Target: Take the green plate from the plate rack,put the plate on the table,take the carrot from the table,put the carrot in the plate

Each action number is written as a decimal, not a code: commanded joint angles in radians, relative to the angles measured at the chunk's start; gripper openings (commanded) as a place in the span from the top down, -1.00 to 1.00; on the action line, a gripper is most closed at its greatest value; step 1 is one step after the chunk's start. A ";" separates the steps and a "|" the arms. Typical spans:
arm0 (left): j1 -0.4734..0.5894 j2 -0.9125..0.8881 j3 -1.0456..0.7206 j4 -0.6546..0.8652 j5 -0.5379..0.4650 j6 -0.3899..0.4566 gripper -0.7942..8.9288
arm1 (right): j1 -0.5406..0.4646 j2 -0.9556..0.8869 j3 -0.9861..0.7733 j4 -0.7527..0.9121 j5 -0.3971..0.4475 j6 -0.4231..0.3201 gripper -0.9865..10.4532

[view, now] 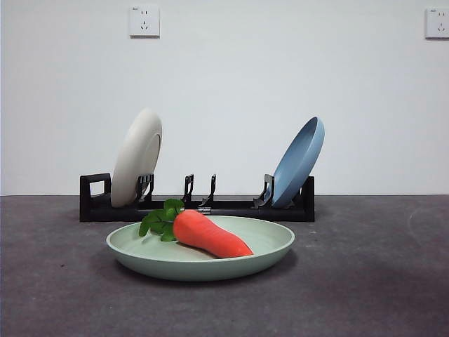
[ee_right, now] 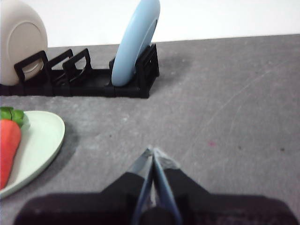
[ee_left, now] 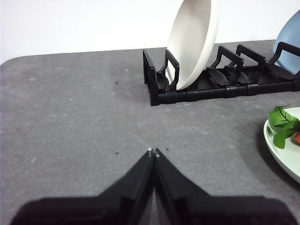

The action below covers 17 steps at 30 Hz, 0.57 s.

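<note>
The green plate (view: 200,254) lies flat on the table (view: 365,281) in front of the plate rack (view: 196,205). The carrot (view: 208,233) lies in the plate, leafy top toward the cream plate's side. The plate's edge also shows in the left wrist view (ee_left: 286,150) and the right wrist view (ee_right: 35,145), where the carrot (ee_right: 8,147) is partly seen. My left gripper (ee_left: 153,152) is shut and empty, hanging above bare table beside the rack's handle end. My right gripper (ee_right: 153,151) is shut and empty above bare table on the blue plate's side. Neither gripper shows in the front view.
A cream-white plate (view: 137,158) stands in the rack near its loop handle. A blue plate (view: 299,163) leans in the rack's other end. The middle slots (view: 200,189) hold nothing. A white wall stands close behind the rack.
</note>
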 commanded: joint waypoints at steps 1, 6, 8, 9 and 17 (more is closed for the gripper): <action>0.003 -0.003 -0.013 0.003 0.000 -0.006 0.84 | 0.000 -0.016 -0.017 0.002 0.000 0.016 0.83; 0.003 -0.003 -0.013 0.003 0.000 -0.006 0.84 | 0.001 -0.015 -0.017 0.002 0.000 0.116 0.83; 0.003 -0.003 -0.013 0.003 0.000 -0.006 0.84 | 0.000 -0.015 -0.016 0.002 0.002 0.124 0.83; 0.003 -0.003 -0.013 0.003 0.000 -0.006 0.84 | 0.000 -0.015 -0.016 0.002 0.003 0.124 0.83; 0.003 -0.003 -0.013 0.003 0.000 -0.006 0.84 | 0.001 -0.015 -0.016 0.002 0.002 0.124 0.83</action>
